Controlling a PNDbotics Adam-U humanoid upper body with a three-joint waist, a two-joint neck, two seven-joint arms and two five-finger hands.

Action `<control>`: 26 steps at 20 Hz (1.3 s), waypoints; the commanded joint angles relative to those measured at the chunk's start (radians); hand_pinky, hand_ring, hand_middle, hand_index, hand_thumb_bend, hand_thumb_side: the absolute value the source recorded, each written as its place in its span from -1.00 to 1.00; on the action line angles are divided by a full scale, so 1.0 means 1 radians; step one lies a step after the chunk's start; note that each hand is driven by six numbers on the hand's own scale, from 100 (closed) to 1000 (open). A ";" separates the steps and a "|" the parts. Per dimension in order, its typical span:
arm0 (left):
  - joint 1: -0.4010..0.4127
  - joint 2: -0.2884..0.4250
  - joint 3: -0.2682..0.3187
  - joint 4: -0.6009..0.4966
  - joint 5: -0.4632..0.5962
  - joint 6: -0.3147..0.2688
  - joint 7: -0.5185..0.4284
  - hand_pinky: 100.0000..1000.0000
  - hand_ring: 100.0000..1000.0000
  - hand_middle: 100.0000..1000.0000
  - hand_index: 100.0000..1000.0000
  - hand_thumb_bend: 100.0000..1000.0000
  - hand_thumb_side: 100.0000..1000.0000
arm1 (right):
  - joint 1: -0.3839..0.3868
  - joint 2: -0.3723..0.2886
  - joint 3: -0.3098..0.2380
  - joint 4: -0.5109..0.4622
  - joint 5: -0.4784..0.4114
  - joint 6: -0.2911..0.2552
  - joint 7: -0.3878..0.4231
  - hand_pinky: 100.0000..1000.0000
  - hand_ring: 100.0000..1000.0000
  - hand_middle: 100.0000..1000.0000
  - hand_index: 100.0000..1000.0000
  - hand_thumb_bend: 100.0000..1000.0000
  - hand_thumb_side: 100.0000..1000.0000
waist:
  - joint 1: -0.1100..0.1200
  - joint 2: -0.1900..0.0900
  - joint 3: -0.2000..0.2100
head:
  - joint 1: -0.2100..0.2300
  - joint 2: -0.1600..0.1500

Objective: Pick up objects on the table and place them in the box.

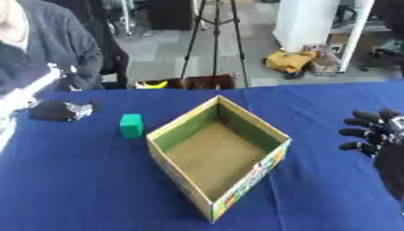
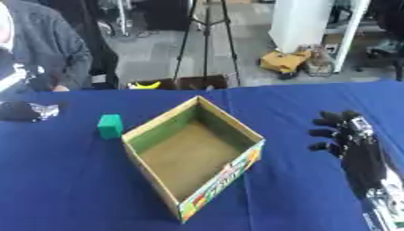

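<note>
Here, the right hand (image 2: 345, 131) is seen at the right side of the blue table (image 2: 71, 189), fingers spread and only slightly bent, with nothing held in it. More of it is shown in the right eye view, where the black forearm runs down toward the lower right corner; in the left eye view the hand is cut by the picture's edge and little beyond the fingers is seen.

The open cardboard box (image 1: 218, 153) is set to the left of this hand, apart from it, turned so that one corner points toward the camera. Its inside is empty, with green inner walls and a brown floor. Bright printing in red, yellow and green is carried on the near outer wall, but no word of it can be read.

A small green block (image 1: 131, 125) stands further left, beyond the box from the hand, just beside the box's left corner but not touching it. Still further left, near the table's edge, the robot's left hand, dark with a crinkled silver part (image 1: 61, 110), is held above the table; it is shown whole in the left eye view and partly cut off in the right eye view.

The robot's left arm (image 1: 14, 101) is seen at the left edge as a pale blur, with the dark hand at its end.
</note>
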 commanded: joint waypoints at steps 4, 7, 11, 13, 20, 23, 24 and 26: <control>-0.159 0.006 -0.034 0.277 -0.181 -0.140 -0.019 0.39 0.39 0.45 0.60 -0.28 -0.44 | -0.011 -0.031 0.006 -0.012 0.003 0.000 0.012 0.04 0.37 0.37 0.62 -1.00 1.00 | 0.008 -0.011 -0.016 | 0.009 0.005; -0.217 -0.037 -0.031 0.382 -0.257 -0.189 0.020 0.41 0.41 0.45 0.60 -0.28 -0.47 | -0.016 -0.034 0.009 -0.012 0.004 0.001 0.017 0.04 0.37 0.37 0.62 -1.00 1.00 | 0.015 -0.005 -0.028 | 0.011 -0.001; -0.265 -0.086 -0.026 0.473 -0.358 -0.236 0.082 0.44 0.44 0.47 0.61 -0.28 -0.49 | -0.024 -0.037 0.013 -0.013 0.004 0.001 0.022 0.04 0.37 0.37 0.62 -1.00 1.00 | 0.021 0.004 -0.042 | 0.019 -0.007; -0.274 -0.102 -0.024 0.499 -0.388 -0.254 0.104 0.45 0.45 0.47 0.61 -0.30 -0.50 | -0.027 -0.038 0.014 -0.014 0.003 0.001 0.023 0.04 0.37 0.37 0.62 -1.00 1.00 | 0.023 0.008 -0.047 | 0.022 -0.010; -0.270 -0.124 -0.023 0.534 -0.439 -0.284 0.129 0.47 0.48 0.48 0.62 -0.36 -0.55 | -0.036 -0.042 0.016 -0.015 0.004 0.001 0.029 0.04 0.37 0.37 0.62 -1.00 1.00 | 0.031 0.022 -0.064 | 0.027 -0.024; -0.259 -0.129 -0.020 0.540 -0.450 -0.287 0.138 0.48 0.48 0.49 0.62 -0.39 -0.54 | -0.039 -0.044 0.016 -0.015 0.004 0.001 0.031 0.04 0.37 0.38 0.62 -1.00 1.00 | 0.034 0.029 -0.070 | 0.027 -0.033; -0.256 -0.130 -0.019 0.541 -0.453 -0.286 0.146 0.48 0.48 0.49 0.62 -0.40 -0.55 | -0.040 -0.044 0.016 -0.015 0.004 0.001 0.031 0.04 0.37 0.38 0.62 -1.00 1.00 | 0.034 0.032 -0.072 | 0.027 -0.036; -0.251 -0.133 -0.017 0.542 -0.457 -0.286 0.166 0.50 0.51 0.51 0.63 -0.41 -0.55 | -0.041 -0.045 0.015 -0.016 0.004 0.001 0.031 0.04 0.37 0.38 0.62 -1.00 1.00 | 0.035 0.037 -0.074 | 0.026 -0.043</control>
